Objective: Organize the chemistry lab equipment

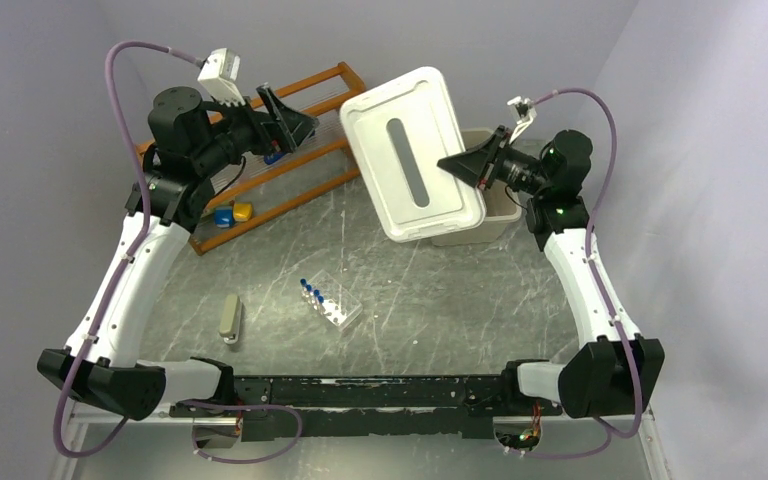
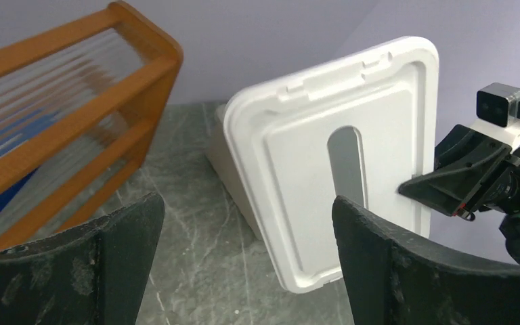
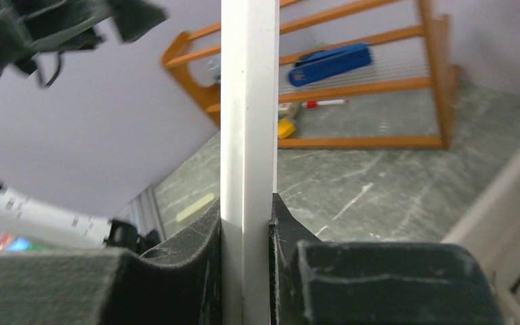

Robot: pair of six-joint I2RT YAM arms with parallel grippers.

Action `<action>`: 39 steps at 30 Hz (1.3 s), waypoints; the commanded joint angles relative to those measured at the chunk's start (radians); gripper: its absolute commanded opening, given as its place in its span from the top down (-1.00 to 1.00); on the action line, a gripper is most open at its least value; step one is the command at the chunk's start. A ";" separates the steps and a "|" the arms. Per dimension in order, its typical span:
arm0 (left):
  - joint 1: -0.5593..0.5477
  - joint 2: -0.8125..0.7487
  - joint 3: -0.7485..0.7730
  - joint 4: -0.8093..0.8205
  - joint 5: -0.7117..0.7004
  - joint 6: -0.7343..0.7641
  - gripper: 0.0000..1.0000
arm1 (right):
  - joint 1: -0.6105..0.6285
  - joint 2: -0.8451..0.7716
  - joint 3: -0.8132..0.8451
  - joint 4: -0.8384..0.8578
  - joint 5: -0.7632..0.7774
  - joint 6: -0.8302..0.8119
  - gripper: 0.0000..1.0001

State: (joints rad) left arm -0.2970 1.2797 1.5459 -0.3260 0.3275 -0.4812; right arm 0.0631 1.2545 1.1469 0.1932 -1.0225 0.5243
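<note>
Right claw [image 1: 463, 166] is clamped on the long edge of the white lid [image 1: 375, 120], both fingers pressed flat against the rim, and holds the lid tilted above the beige bin [image 1: 498, 205], covering most of it. Left claw [image 1: 295, 125] hangs well to the side of the bin, over the wooden rack [image 1: 305, 85], its fingers spread wide with nothing between them, facing the lid. A blue object [image 3: 330, 64] lies inside that rack. The clear plastic tube rack [image 1: 335, 305] stands on the table [image 1: 440, 290], well apart from the bin toward the arm bases, with blue-capped tubes [image 1: 310, 290] upright in one end. A beige oblong bar [image 1: 229, 317] lies farther from the bin, beyond the tube rack.
</note>
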 commanded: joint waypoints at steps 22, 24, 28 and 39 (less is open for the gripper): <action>-0.276 0.335 -0.146 0.264 -0.006 -0.053 -0.79 | -0.340 0.102 -0.385 0.303 0.307 0.606 1.00; -0.298 0.390 -0.115 0.286 -0.035 -0.063 -0.77 | -0.354 0.126 -0.395 0.314 0.302 0.607 0.92; -0.318 0.496 -0.072 0.318 -0.037 -0.077 -0.71 | -0.365 0.171 -0.359 0.252 0.300 0.554 0.54; -0.320 0.628 -0.038 0.455 0.090 -0.099 -0.70 | -0.367 0.147 -0.281 0.026 0.423 0.384 -0.16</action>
State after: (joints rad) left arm -0.6121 1.8969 1.4593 0.0547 0.3786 -0.5774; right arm -0.2951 1.4269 0.7933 0.3351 -0.6708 1.0210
